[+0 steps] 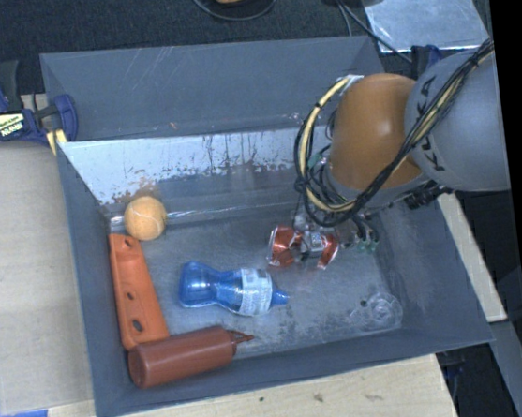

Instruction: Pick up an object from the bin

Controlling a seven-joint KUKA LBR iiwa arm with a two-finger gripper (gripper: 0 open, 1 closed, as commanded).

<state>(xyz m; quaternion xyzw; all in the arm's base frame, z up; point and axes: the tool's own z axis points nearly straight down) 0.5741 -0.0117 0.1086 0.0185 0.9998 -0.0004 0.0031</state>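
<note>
A grey metal bin with sloping walls holds a few loose things, mostly along its left and near sides. An orange block with holes lies by the left wall, a tan ball sits in the far left corner, a dark red bottle lies along the near wall, and a blue plastic bottle lies on its side beside it. The floor's near right part is bare except for a small clear round piece. The arm, under an orange cover and looped cables, reaches in from the right and points down, its hand low over the floor right of centre. A crumpled red and silver thing lies at the hand's left side. Whether the hand is open or closed on it cannot be told.
</note>
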